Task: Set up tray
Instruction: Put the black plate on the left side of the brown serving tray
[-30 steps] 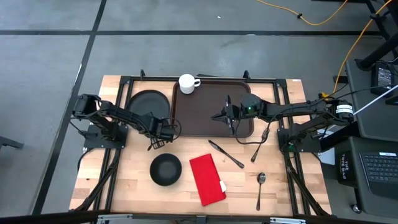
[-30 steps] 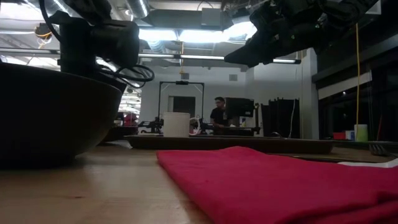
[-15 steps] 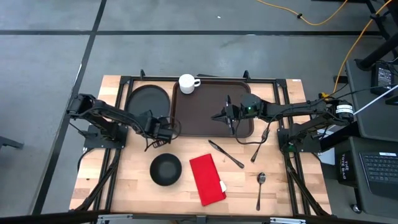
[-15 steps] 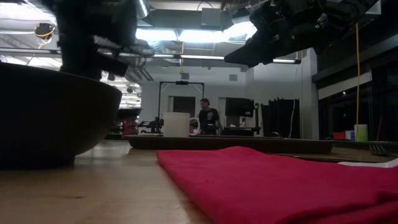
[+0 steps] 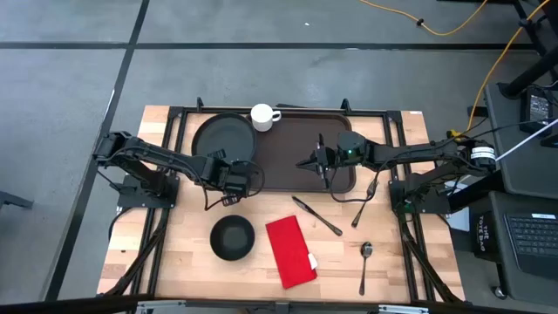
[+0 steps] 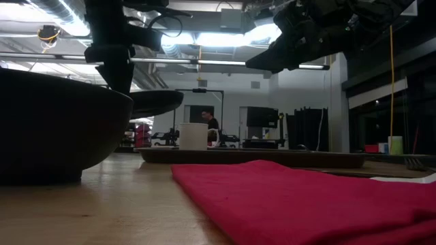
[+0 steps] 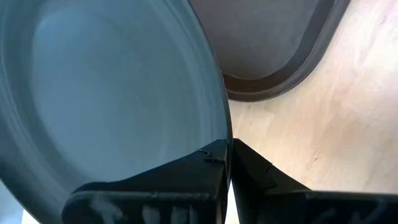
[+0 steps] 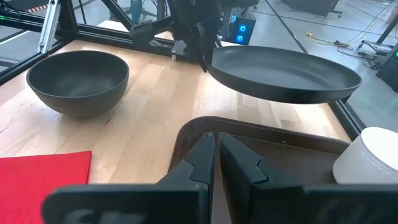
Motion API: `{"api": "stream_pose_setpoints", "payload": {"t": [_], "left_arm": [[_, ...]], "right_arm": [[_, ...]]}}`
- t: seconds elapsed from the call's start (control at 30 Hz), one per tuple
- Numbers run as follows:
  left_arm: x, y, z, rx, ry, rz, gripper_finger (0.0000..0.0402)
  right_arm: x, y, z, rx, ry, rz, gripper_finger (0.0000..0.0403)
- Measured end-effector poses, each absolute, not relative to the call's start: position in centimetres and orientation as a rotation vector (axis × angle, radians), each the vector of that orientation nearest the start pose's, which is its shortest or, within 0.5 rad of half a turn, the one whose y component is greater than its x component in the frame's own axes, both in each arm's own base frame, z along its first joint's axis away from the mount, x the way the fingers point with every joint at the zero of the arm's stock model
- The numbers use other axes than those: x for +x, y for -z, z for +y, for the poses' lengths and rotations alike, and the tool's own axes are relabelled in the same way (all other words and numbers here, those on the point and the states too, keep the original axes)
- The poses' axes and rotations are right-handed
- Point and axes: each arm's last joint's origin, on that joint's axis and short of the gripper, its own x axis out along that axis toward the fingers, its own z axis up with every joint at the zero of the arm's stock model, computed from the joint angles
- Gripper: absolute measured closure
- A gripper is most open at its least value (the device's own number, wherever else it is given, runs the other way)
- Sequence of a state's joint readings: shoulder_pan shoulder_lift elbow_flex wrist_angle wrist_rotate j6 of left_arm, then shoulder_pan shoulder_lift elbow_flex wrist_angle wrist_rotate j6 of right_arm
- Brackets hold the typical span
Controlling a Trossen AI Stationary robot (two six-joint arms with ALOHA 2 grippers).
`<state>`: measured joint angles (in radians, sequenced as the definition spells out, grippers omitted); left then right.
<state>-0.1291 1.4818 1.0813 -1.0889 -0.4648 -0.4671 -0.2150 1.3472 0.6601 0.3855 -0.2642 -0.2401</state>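
Dark brown and rectangular, the tray [image 5: 296, 148] lies flat at the far middle of the wooden counter [image 5: 183, 253] in the high view. A white mug [image 5: 262, 116] stands on its far left corner. The left pincer [image 5: 234, 174] sits just off the tray's near left corner, clamped on the rim of a round black plate [image 5: 222, 138], which overlaps the tray's left edge. The right pincer [image 5: 307, 162] hangs over the tray's middle, fingers drawn almost together, nothing between them. Nearer the front edge lie a black bowl [image 5: 232, 237], a red napkin [image 5: 290, 251], a knife [image 5: 316, 215], a fork [image 5: 363, 205] and a spoon [image 5: 364, 264].

Low view: the tray [image 6: 272, 158] appears as a thin dark band across the counter's far part, the mug [image 6: 193, 136] on it. The plate [image 6: 155, 103] is clear of the surface, carried level above the tray's left end. The right pincer [image 6: 255, 64] hovers high over the tray.

Left wrist view: the fingers [image 7: 186, 180] are shut on the plate's edge [image 7: 112, 106]; the tray's rounded corner [image 7: 280, 81] lies below and beyond it.

Right wrist view: the narrow fingers [image 8: 205, 158] point along the tray [image 8: 267, 140] toward its left end, where the plate [image 8: 283, 74] is suspended above the rim.
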Motion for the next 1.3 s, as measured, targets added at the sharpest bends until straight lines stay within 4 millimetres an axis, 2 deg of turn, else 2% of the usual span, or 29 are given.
{"api": "stream_pose_setpoints", "payload": {"t": [0.23, 0.53, 0.73, 0.9, 1.1, 1.3], "left_arm": [[25.4, -23.4, -2.0, 0.043, -0.553, 1.33, 0.04], [25.8, -23.4, -0.9, 0.024, -0.51, 1.327, 0.04], [26.8, -22.9, -0.5, 0.051, -0.424, 1.321, 0.04], [27.6, -21.8, -0.2, 0.086, -0.39, 1.365, 0.04], [30.1, -21.9, 0.1, 0.122, -0.341, 1.379, 0.04], [33.1, -21.8, -0.1, 0.178, -0.247, 1.389, 0.04]], "right_arm": [[27.6, -22.6, -5.2, -0.157, -0.079, 0.264, 0.0373], [27.6, -22.8, -5.2, -0.126, -0.073, 0.249, 0.0373], [26.8, -24.1, -5.1, -0.117, -0.068, 0.211, 0.0373], [25.8, -24.6, -4.9, -0.099, -0.045, 0.258, 0.0384], [25.5, -24.7, -4.9, -0.101, -0.026, 0.268, 0.0397], [25.5, -24.6, -4.9, -0.099, -0.027, 0.277, 0.0379]]}}
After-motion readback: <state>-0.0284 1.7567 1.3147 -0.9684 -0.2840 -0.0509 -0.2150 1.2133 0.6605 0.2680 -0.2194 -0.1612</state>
